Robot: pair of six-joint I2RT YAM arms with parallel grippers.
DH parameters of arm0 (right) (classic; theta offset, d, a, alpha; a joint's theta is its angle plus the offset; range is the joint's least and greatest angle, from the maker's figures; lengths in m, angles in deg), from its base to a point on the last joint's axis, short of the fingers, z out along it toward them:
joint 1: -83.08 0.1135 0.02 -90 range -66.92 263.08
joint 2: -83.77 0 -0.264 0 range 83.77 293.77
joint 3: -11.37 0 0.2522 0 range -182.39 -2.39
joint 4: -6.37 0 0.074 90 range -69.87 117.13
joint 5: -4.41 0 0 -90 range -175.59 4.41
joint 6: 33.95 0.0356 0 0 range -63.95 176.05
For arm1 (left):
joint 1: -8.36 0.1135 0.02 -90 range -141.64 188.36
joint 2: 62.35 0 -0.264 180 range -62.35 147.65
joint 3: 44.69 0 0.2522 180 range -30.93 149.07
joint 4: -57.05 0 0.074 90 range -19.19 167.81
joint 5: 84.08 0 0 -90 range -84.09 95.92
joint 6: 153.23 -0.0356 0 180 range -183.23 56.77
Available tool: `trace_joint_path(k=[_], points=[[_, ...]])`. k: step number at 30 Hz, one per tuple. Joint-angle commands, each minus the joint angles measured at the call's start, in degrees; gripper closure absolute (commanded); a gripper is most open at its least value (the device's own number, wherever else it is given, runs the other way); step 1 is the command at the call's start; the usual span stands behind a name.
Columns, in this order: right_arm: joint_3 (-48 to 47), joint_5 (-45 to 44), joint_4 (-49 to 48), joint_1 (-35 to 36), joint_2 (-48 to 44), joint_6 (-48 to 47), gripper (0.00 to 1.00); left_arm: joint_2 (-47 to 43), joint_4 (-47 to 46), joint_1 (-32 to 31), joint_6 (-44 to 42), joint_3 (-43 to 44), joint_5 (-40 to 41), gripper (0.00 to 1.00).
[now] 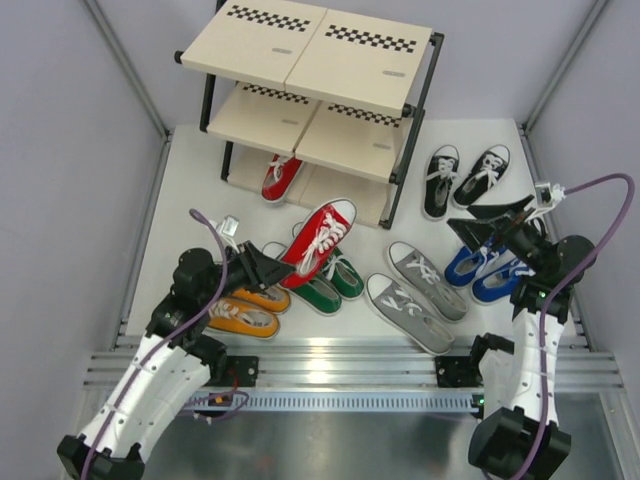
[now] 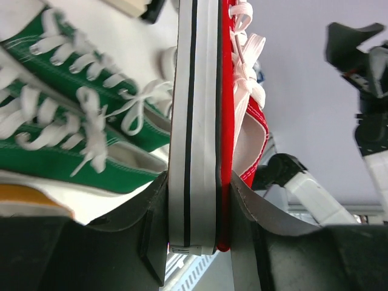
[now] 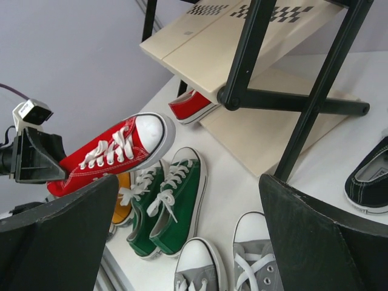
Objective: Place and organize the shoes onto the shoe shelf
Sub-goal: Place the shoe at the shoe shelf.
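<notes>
Left gripper (image 1: pixel 272 268) pinched the red shoe (image 1: pixel 322 235) across its heel, toe at 1 o'clock toward the shoe shelf (image 1: pixel 300 60). I judged it light, with a stiff sole and soft canvas, so the heel hold suited it. Right gripper (image 1: pixel 492 230) was spread wide, empty.

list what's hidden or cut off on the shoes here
Top view: red shoe on the bottom tier, far end under the shoe shelf panels.
Top view: blue shoes, far ends covered by the right gripper.
Left wrist view: held red shoe, toe cut off by the top edge.
Right wrist view: black shoe, cut off by the right edge.
</notes>
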Motion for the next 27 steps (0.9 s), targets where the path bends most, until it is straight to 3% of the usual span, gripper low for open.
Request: trace_joint_path(k=[1,6,12,16,19,27], points=[[-1.5,1.3,-0.4,-1.5,-0.8,-3.6,0.01,-3.5,4.4,1.2,-4.1,3.3,4.3,1.00],[-0.8,1.6,-1.1,-2.3,-1.0,-4.5,0.01,-3.9,5.3,1.4,-5.0,3.3,15.2,1.00],[0.1,2.8,-2.1,-3.7,-0.9,-5.4,0.01,3.2,-2.5,2.9,-5.4,5.1,18.5,1.00],[0.4,3.9,-2.5,-4.8,-0.8,-5.4,0.00,7.3,-9.5,8.3,-3.4,5.2,14.0,1.00],[0.7,4.2,-2.8,-5.2,-1.4,-5.6,0.01,9.9,-17.6,16.6,0.3,4.0,6.4,1.00],[1.3,4.3,-2.8,-5.5,-3.0,-5.7,0.01,16.9,-30.6,28.6,9.1,1.7,-9.6,1.00]])
